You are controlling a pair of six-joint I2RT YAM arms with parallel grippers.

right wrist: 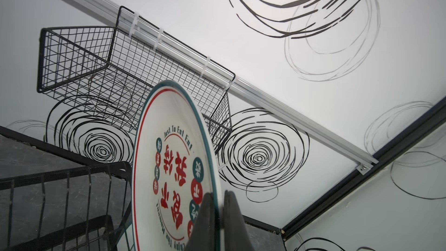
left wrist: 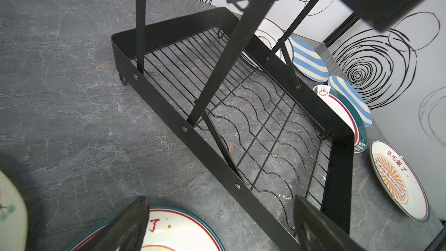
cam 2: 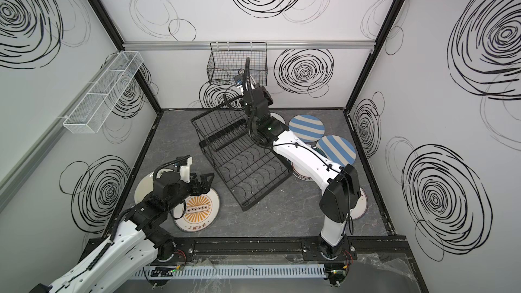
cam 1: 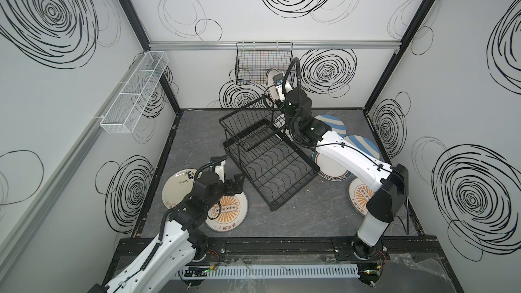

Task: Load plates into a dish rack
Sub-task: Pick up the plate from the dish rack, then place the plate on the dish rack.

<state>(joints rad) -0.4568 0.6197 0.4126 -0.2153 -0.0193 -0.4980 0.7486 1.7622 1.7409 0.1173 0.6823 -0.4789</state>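
Note:
My right gripper is shut on the rim of a plate with red characters and a green-red rim. It holds that plate on edge in the air, above the back of the black two-tier dish rack. My left gripper hangs open with nothing in it, over an orange sunburst plate at the front left. In the left wrist view its fingers straddle that plate's rim beside the rack's lower tray. A cream plate with script lies left of it.
Right of the rack lie two blue-white striped plates, a green-red rimmed plate and another sunburst plate, partly under my right arm. A black mesh basket hangs on the back wall. A white mesh tray is on the left wall.

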